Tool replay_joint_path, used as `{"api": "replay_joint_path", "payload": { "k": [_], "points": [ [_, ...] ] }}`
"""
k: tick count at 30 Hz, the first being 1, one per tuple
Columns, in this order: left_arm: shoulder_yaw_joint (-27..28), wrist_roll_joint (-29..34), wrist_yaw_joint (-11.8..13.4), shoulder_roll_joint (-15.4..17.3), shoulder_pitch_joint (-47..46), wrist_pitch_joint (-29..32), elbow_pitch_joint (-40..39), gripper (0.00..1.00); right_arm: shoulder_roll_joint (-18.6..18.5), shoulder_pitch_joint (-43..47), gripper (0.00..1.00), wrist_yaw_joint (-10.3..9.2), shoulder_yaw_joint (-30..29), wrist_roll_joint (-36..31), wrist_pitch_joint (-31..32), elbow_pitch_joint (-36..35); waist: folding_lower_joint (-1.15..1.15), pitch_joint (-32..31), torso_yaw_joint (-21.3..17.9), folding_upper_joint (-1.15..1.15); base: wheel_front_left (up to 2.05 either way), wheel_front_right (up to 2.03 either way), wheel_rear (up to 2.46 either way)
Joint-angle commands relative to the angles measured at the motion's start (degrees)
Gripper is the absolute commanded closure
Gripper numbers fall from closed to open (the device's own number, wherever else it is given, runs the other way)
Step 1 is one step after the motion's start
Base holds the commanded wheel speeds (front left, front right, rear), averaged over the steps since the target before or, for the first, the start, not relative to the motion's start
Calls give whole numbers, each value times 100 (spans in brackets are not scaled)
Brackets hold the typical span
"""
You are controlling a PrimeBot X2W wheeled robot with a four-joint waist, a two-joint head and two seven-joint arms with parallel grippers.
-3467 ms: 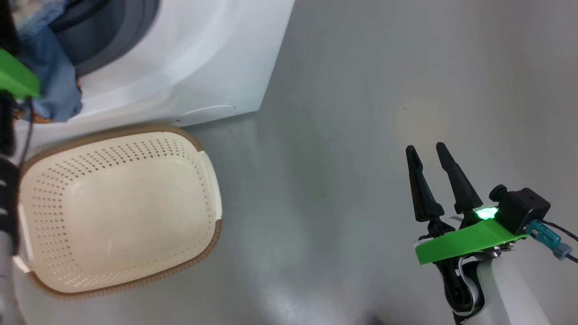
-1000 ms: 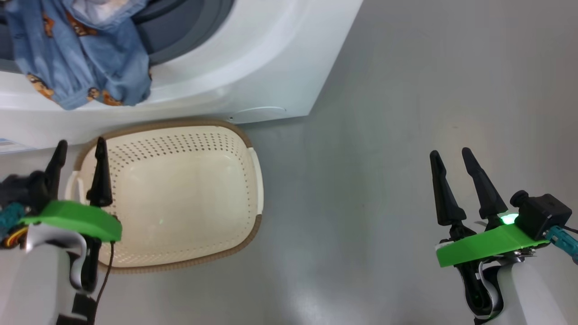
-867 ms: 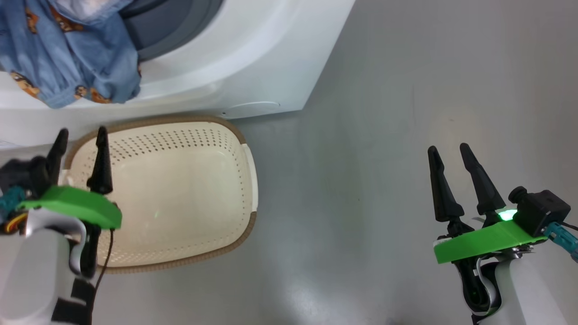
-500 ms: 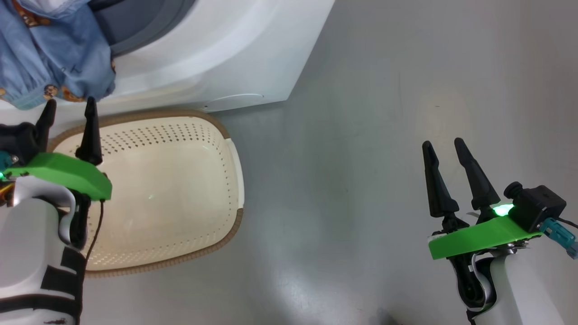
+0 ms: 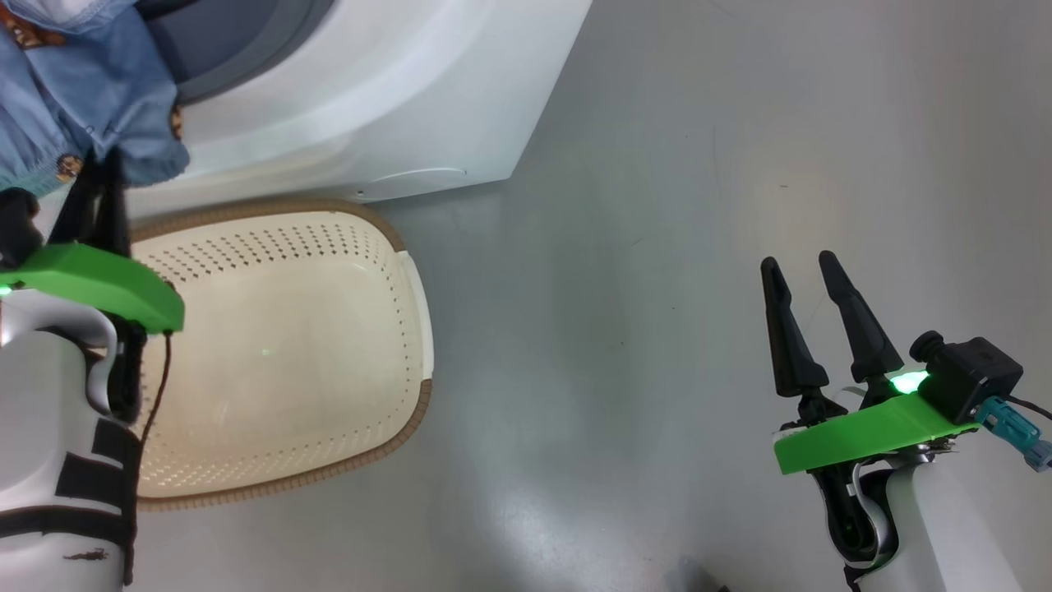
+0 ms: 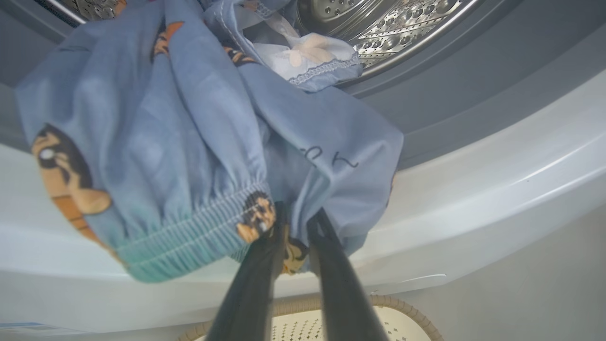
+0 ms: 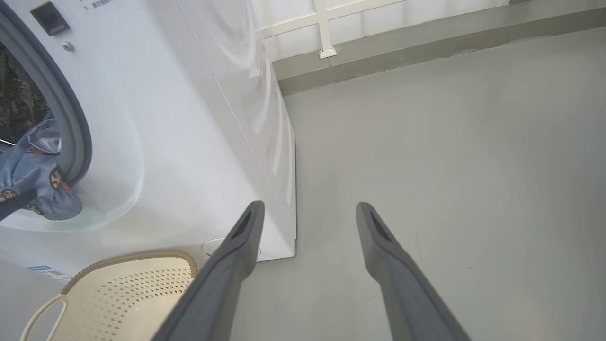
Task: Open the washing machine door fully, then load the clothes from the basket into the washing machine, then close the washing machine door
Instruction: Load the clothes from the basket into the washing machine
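Head view: basket [image 5: 279, 353] beside washing machine [image 5: 370, 99], under draped clothes [image 5: 90, 107].

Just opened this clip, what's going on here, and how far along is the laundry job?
The robot is loading laundry. Its left hand is pinched on the lower hem of the blue bear-print clothes, which hang out of the washing machine over its white front lip, partly inside the drum. The basket on the floor below holds nothing. The right hand is open, idle above the floor. The clothes are not yet fully in.
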Motion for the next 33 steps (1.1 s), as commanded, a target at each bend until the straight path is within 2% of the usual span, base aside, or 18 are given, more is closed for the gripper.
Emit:
{"api": "replay_joint_path", "payload": {
  "k": [1,12,24,29,33],
  "points": [
    [195,2,-9,248,-104,-36,-72,100,13,-25,0,8,110,-17,-27,-142,0,-1,-10,0,0,0,0],
    [667,172,21,299,-72,-36,-82,100,32,12,0,8,47,-13,-27,-150,0,-56,45,0,0,0,0],
    [953,771,52,390,-365,-36,-702,100,63,-60,0,8,111,60,-27,-124,0,-55,50,0,0,0,0],
    [992,821,30,517,-666,-36,-502,100,68,-62,0,8,157,174,-27,-121,0,-29,-81,0,0,0,0],
    [992,705,10,597,-1029,-36,-49,100,69,-64,0,8,193,284,-27,-114,0,-3,-208,0,0,0,0]
  ]
}}
